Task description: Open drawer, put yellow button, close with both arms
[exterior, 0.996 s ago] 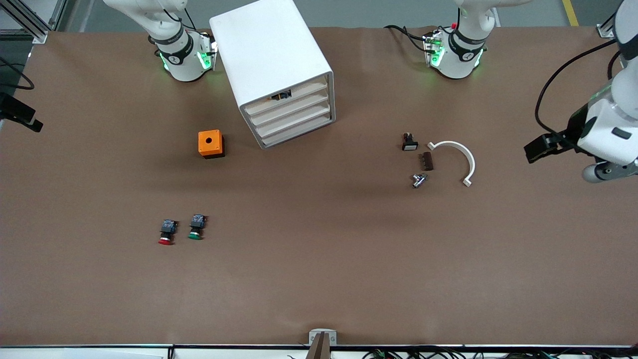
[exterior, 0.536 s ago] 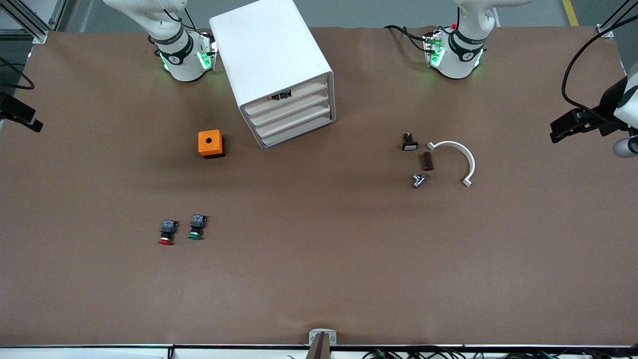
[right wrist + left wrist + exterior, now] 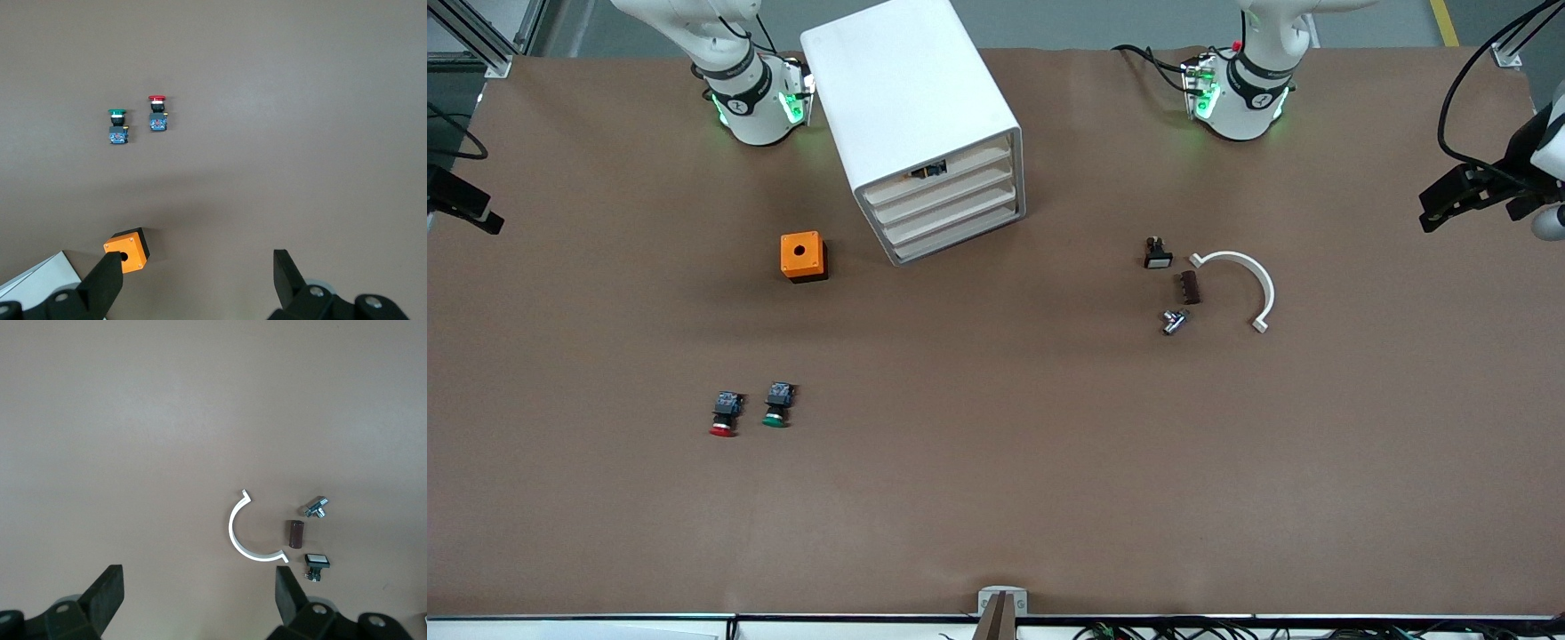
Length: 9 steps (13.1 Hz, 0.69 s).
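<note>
The white cabinet stands near the right arm's base. Its topmost drawer sits pushed in, level with the three lower ones. A small dark and blue piece shows in that drawer's slot; it looks like the yellow button's body, and its cap is not clear. My left gripper hangs high over the table's edge at the left arm's end, open and empty in the left wrist view. My right gripper is open and empty, high over the orange box; its fingers show at the left edge of the front view.
An orange box lies beside the cabinet. A red-capped button and a green-capped button lie nearer the front camera. A white curved clip, a brown block and two small parts lie toward the left arm's end.
My left gripper has drawn back toward the table's edge at the left arm's end and away from the front camera's side. Nothing on the table has moved.
</note>
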Each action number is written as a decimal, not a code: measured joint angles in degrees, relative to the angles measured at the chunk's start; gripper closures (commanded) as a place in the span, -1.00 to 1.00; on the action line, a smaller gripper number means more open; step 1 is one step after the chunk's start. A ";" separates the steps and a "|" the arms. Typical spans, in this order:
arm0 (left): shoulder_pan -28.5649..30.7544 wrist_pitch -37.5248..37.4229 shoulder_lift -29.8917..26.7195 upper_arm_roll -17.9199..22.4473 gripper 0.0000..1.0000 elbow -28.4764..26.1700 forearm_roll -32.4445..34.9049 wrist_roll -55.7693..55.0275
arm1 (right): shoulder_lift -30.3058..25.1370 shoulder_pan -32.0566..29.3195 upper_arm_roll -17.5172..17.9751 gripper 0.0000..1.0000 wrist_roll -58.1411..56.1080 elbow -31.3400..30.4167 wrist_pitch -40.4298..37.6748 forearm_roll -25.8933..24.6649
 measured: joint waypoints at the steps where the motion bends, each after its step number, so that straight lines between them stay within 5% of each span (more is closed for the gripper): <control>1: -0.01 0.13 -0.19 0.00 -1.00 -0.20 -0.12 0.00 | 0.00 -0.05 -0.02 -1.00 0.00 -0.03 0.00 0.00; 9: 0.23 0.66 -0.72 0.18 -1.00 0.37 -0.47 0.18 | -0.39 -1.69 -0.18 -1.00 -0.08 0.13 -0.86 0.00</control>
